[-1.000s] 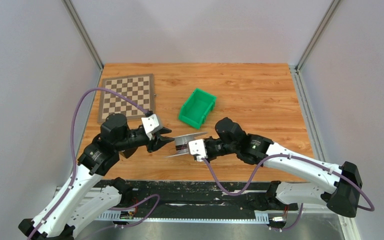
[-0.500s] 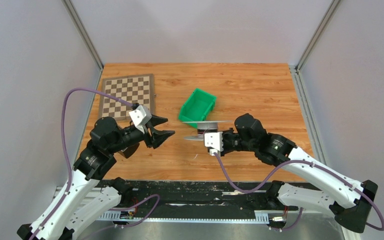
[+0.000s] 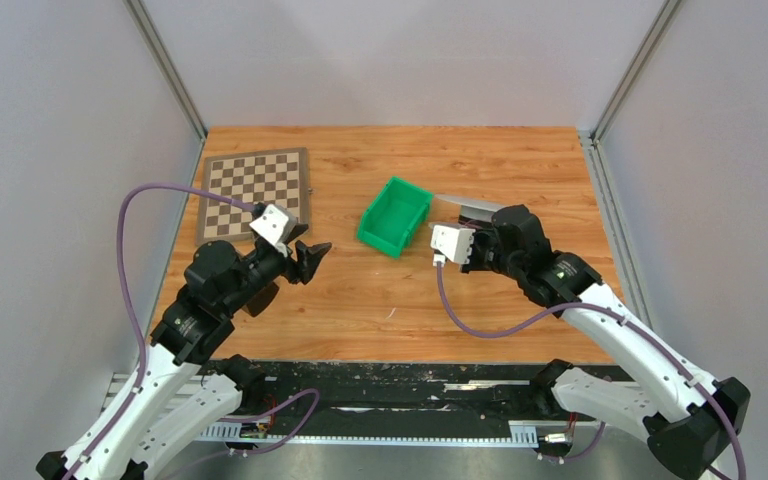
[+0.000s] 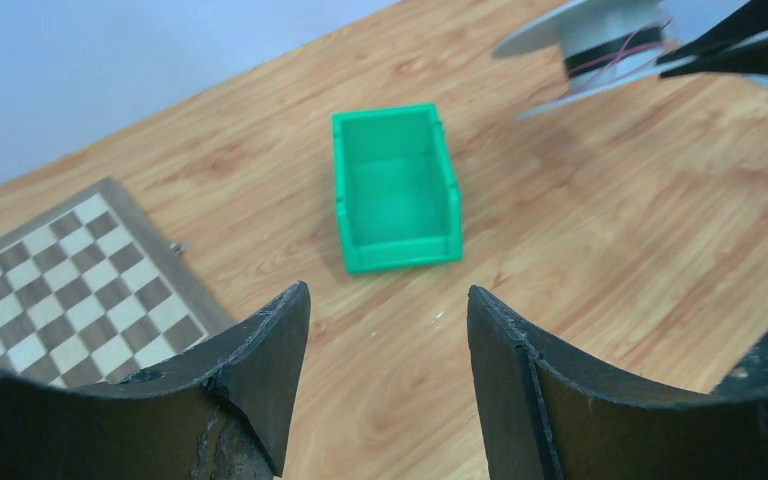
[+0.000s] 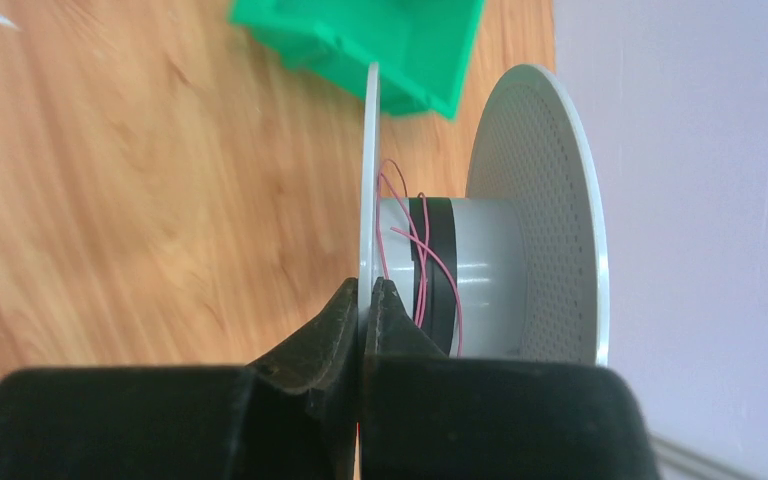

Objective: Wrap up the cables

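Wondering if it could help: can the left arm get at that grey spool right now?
Probably yes. The left gripper is open, empty and facing the spool, which the right gripper pinches by one disc. Only the low green bin lies between, and the spool looks raised above it.

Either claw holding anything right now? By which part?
The right claw is shut on the pale grey two-disc plastic spool, pinching the rim of one disc. The left claw is open and holds nothing.
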